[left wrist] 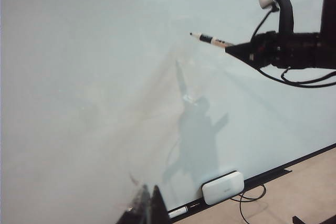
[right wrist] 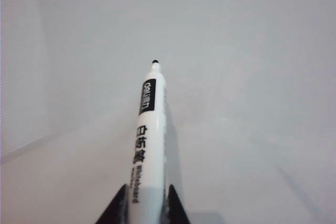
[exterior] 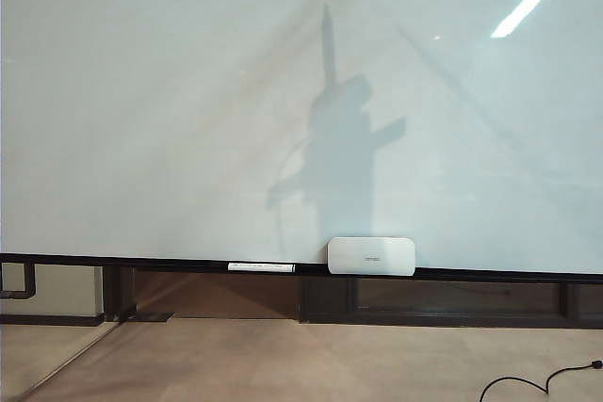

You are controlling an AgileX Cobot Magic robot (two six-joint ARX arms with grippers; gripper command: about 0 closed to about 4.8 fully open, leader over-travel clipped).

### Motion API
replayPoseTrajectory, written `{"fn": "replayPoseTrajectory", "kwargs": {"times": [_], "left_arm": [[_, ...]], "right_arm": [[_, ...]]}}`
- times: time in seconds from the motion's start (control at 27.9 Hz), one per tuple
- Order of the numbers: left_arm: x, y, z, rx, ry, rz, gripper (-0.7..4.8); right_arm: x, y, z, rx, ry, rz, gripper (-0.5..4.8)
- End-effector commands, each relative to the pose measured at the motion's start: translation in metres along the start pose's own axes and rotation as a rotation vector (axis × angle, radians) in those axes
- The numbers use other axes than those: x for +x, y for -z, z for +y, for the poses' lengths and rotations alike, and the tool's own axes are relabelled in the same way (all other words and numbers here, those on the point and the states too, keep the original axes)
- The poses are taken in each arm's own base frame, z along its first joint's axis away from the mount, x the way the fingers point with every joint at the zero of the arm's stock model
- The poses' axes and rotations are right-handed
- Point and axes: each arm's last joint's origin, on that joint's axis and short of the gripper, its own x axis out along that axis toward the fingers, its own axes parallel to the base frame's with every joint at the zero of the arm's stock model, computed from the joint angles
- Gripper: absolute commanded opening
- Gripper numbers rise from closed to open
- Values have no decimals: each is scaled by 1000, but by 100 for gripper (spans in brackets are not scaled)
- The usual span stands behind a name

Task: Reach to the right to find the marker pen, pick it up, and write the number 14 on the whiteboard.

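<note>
- In the right wrist view the right gripper has its two dark fingers clamped on the lower barrel of the marker pen, a white pen with black lettering and an uncapped black tip.
- The pen tip points at the whiteboard; whether it touches the board cannot be told.
- In the left wrist view the right arm comes in from the side, holding the marker pen out toward the whiteboard.
- The left gripper shows only as dark finger tips at the frame edge, close together; whether they are fully closed cannot be told, and nothing shows between them.
- On the board's dark lower rail stand a white eraser and, just beside it, a second white pen.
- The board face shows only the arm's shadow.
</note>
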Motion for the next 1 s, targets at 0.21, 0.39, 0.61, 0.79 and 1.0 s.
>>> {"fn": "replayPoseTrajectory", "kwargs": {"times": [0.21, 0.39, 0.61, 0.79, 1.0], "left_arm": [[0, -7, 2, 6, -10, -53, -6], [0, -8, 2, 6, -12, -59, -6], [0, -8, 2, 5, -12, -59, -6], [0, -8, 2, 2, -11, -56, -6], [0, -3, 2, 73, -62, 8, -6]], "right_arm": [[14, -3, 1, -6, 4, -35, -1], [16, -1, 1, -7, 3, -58, -1], [17, 0, 1, -7, 3, -67, -1], [23, -2, 1, -7, 2, -84, -1], [33, -4, 6, -4, 1, -72, -1]]}}
